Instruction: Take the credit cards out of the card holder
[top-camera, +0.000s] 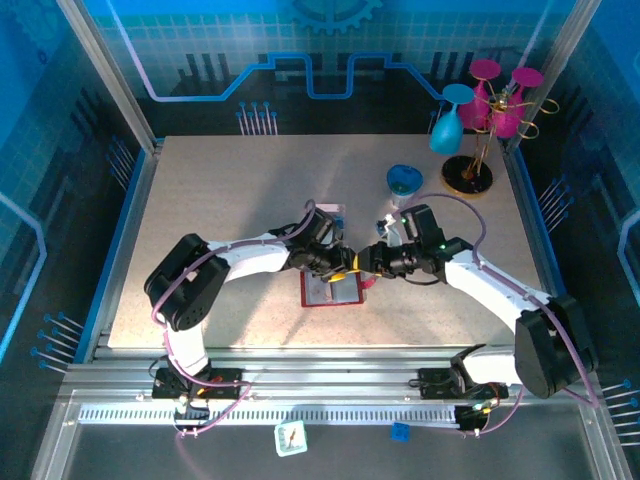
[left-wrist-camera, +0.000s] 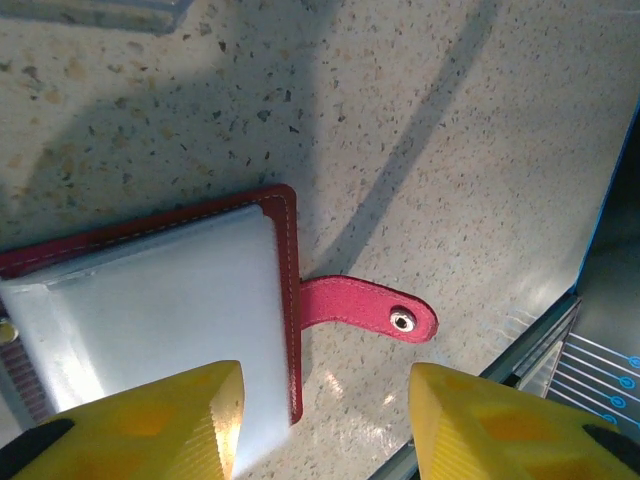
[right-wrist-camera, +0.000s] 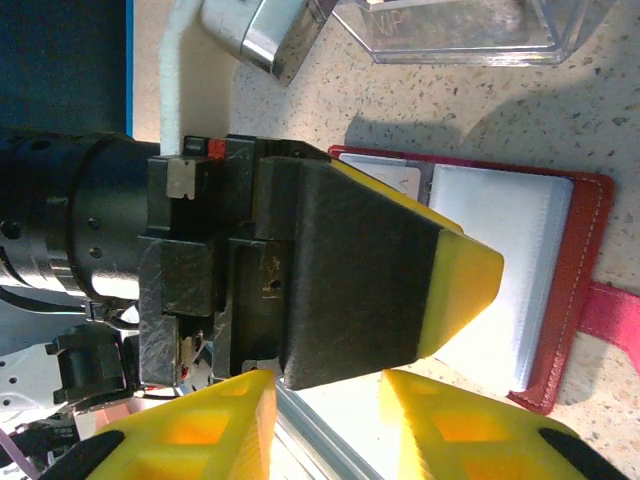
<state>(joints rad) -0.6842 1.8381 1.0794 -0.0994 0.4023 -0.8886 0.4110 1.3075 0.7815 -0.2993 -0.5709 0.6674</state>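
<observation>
Inspection of bench (top-camera: 220, 190). Found card holder (top-camera: 331, 291) lying open and flat near the middle, toward the near edge, pale pockets facing up, red tab (left-wrist-camera: 368, 310) flat on the bench beside it. Observed left end effector (top-camera: 345, 270) poised over the holder's far edge. Seen from the left wrist with fingers (left-wrist-camera: 150, 420) well apart, one above the pocket page, the other above bare bench past the tab, gripping nothing. Observed right end effector (top-camera: 372, 262) just right of the left one, nearly touching it, over the holder's far right corner. Fingers (right-wrist-camera: 190, 425) parted by a modest gap, nothing held. Noted clear box (top-camera: 328, 214) just beyond the holder's far side.
</observation>
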